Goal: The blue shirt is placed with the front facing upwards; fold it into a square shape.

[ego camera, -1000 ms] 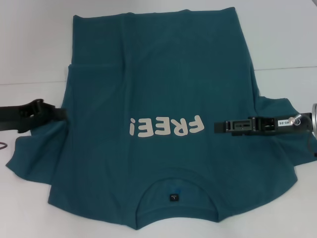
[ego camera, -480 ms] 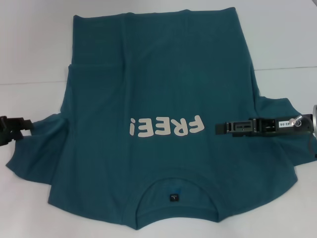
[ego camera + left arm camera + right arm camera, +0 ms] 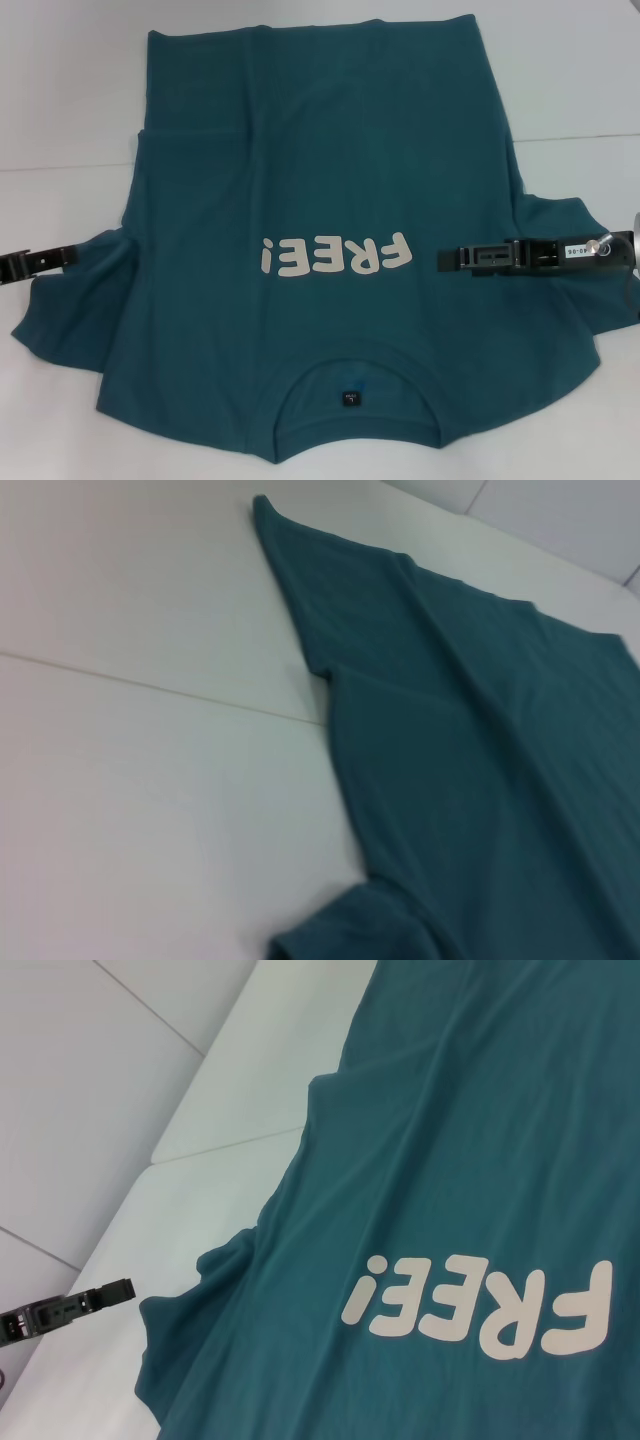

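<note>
Teal cotton, the blue shirt (image 3: 330,250) lay flat on the white worktop (image 3: 60,90), collar toward the robot, long axis running away from it. You had the right end effector (image 3: 445,258) over the shirt beside the lettering, clearly nearer; the left end effector (image 3: 72,256) sat just off its sleeve. I could not tell either one's opening.

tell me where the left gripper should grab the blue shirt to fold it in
Probably the bunched left sleeve of the blue shirt, coming in from the robot's left. It juts out past the body, nearest the left gripper, and its raised folds offer an edge to pinch.
</note>
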Controlling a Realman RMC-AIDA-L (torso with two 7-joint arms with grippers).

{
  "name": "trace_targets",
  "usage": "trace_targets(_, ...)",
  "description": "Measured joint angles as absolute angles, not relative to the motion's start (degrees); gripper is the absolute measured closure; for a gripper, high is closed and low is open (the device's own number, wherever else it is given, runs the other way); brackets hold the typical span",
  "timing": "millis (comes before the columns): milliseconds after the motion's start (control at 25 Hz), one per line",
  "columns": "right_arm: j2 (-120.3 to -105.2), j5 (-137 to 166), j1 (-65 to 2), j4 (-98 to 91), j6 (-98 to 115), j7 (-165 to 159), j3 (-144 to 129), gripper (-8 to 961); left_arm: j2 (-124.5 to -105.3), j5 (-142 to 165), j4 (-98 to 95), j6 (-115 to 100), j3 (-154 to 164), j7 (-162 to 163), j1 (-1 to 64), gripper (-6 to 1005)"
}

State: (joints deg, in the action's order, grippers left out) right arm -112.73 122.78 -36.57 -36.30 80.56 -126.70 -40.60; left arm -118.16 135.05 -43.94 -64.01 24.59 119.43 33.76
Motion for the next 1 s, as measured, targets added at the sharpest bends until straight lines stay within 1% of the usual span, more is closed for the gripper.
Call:
trace_targets(40,-112.70,122.78,-36.53,-36.30,80.50,-126.73,-40.60,10,-118.36,135.08,-44.19,-63.27,25.05,119.17,33.57,325)
trace_targets(280,-112.67,122.78,-36.47,-36.30,80.32,-126.79,-40.60,11,-118.58,136.13,-43.69,-59.96,27.10,119.15,33.04,305)
trace_targets(600,-112.67,122.78,-36.47,-36.30,80.24,-126.75,-40.60,11,-118.66,136.63,-42.91,-59.48,28.56,119.26,33.28,345)
trace_targets(1000,-112.67,122.78,-36.47,-36.30,80.14,-126.59,-40.60,11,-119.34,138.19,-42.80,-58.35,31.87,119.93,33.54,396)
